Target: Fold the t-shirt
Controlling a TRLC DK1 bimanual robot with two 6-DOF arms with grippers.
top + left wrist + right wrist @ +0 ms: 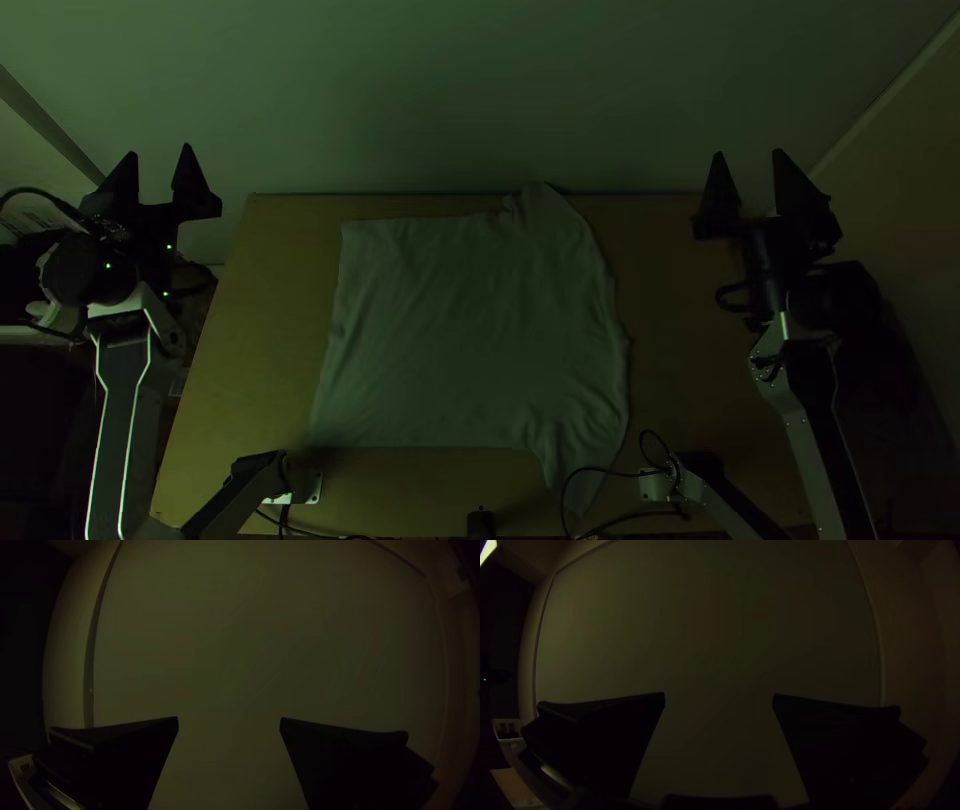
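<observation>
T-shirt [470, 330] first: saw it spread mostly flat across the middle of the tabletop [680, 300], with fairly straight edges to the left and near side, and a curved, wrinkled one to the right. Found one part poking up to the tabletop's far edge, with a small rumple beside it, and another tapering toward the near edge, crossed by a black cable [600, 470]; could not tell whether touching. Noted broad strips of wood left and right of the cloth, narrower ones along its far and near sides. Saw the left claw [160, 149] off past the tabletop's left edge, released, with its fingers [125, 755] well apart and nothing between them. Saw the right claw [749, 152] with tips past the far edge, likewise released and holding nothing. Lost the tabletop's far right corner behind it. Could not make out a neckline or count layers. Made out a dim, pale surface [230, 640] past the fingers in both wrist views.
</observation>
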